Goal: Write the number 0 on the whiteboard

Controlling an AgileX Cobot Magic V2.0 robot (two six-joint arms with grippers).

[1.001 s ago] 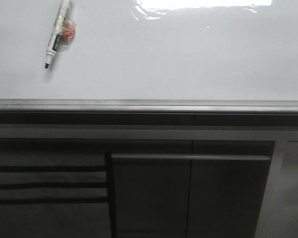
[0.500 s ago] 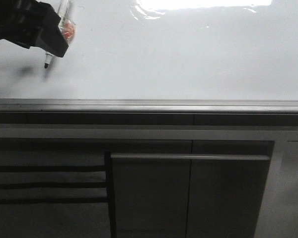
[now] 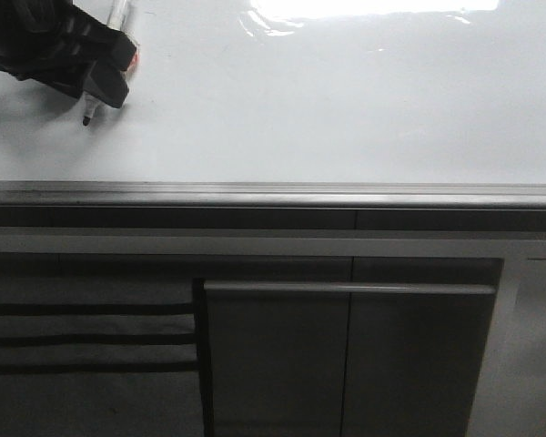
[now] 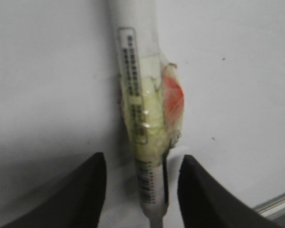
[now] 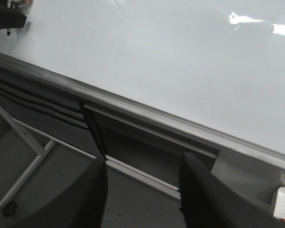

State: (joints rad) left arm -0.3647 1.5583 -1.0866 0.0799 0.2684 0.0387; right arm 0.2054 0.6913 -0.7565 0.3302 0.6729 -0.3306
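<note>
Marker [image 3: 98, 94] lies mostly hidden beneath open left gripper [image 3: 105, 86] on whiteboard [image 3: 346, 100]; right gripper [image 5: 141, 199] open.

At the front view's eleven o'clock, the left gripper [image 3: 91, 77] hides most of the marker [image 3: 117, 13], whose top runs off the edge.

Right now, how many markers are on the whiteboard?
1. The marker lies at the whiteboard's far left, between the open fingers of the left claw. More could lie beyond the frame.
</note>
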